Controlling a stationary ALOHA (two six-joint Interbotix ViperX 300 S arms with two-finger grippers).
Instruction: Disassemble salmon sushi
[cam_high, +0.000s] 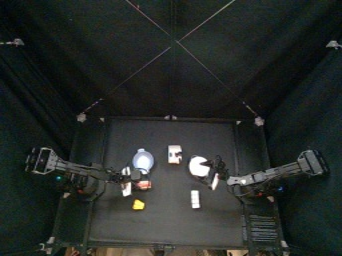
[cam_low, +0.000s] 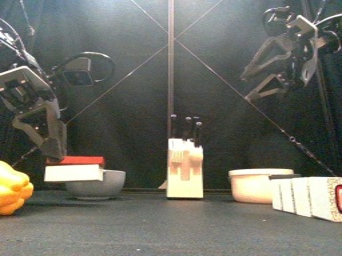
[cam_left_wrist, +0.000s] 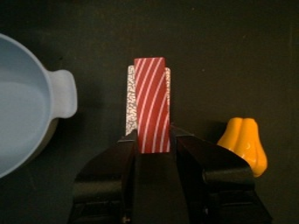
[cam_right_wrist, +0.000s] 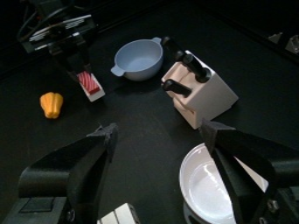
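**Left end effector grips the salmon sushi; right end effector hangs open above the bench**

In the front view, at the far left edge, a yellow-orange toy chunk (cam_low: 12, 189) sits on the bench (cam_low: 160, 225). Just right of it the left end effector (cam_low: 54, 150) comes down from the upper left, and the salmon sushi (cam_low: 75, 169) is at its tip: a red strip on a white block, held level, above and just left of a small grey-blue bowl (cam_low: 99, 184). Whether it touches the bowl's rim cannot be told from this view.

The left wrist view shows the grip closely. The two jaws of the left end effector (cam_left_wrist: 153, 150) are closed on the near end of the salmon sushi (cam_left_wrist: 152, 101), which sticks out from between them toward the middle of the frame, red striped topping uppermost and white rice showing along one side. The bowl (cam_left_wrist: 30, 105) fills the left edge, and the yellow-orange chunk (cam_left_wrist: 242, 142) lies at lower right.

In the middle of the front view stands a pale knife block (cam_low: 185, 168) with dark handles. Right of it is a white bowl (cam_low: 257, 184), then white blocks (cam_low: 310, 194) at the right edge.

At upper right, the right end effector (cam_low: 283, 55) hangs high, well apart from the sushi. In the right wrist view its jaws (cam_right_wrist: 158, 144) stand wide apart with nothing between them, above a white bowl (cam_right_wrist: 216, 184).
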